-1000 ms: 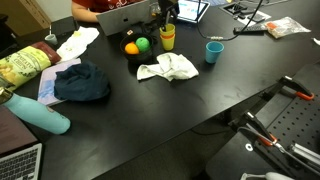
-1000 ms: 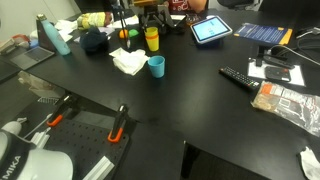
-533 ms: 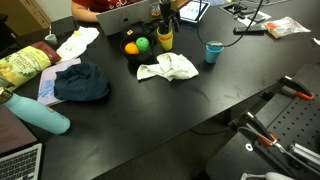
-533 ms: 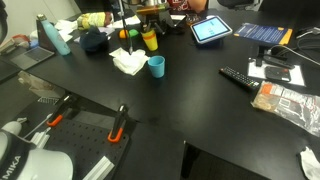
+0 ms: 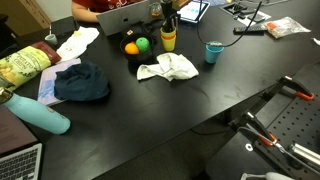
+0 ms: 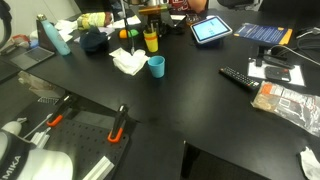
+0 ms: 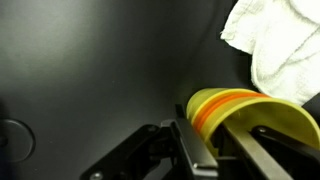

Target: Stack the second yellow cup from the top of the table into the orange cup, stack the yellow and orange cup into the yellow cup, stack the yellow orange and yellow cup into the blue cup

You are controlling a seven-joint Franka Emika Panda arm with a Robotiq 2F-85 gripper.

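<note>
A nested stack stands at the far side of the black table (image 5: pixel 200 110): the golden yellow cup inside the orange cup inside the paler yellow cup (image 5: pixel 167 39) (image 6: pixel 151 40). In the wrist view the stacked rims (image 7: pixel 215 108) show yellow, orange, yellow. My gripper (image 7: pixel 212 130) comes down on the stack from above, also seen as the gripper (image 5: pixel 167 20) in an exterior view. Its two fingers are closing with the stack's wall between them, so it is not yet shut on the stack. The blue cup (image 5: pixel 213 51) (image 6: pixel 156 66) stands apart, upright and free.
A crumpled white cloth (image 5: pixel 168 68) (image 7: pixel 275 45) lies right by the stack. An orange ball (image 5: pixel 131 48) and a green ball (image 5: pixel 143 43) sit beside it. Farther off are a dark blue cloth (image 5: pixel 82 82), a teal bottle (image 5: pixel 40 113), a tablet (image 6: pixel 211 29) and a remote (image 6: pixel 240 77).
The jaws are closing in from wide open around the stack's wall. The arm has come down, and the cups have hardly moved.
</note>
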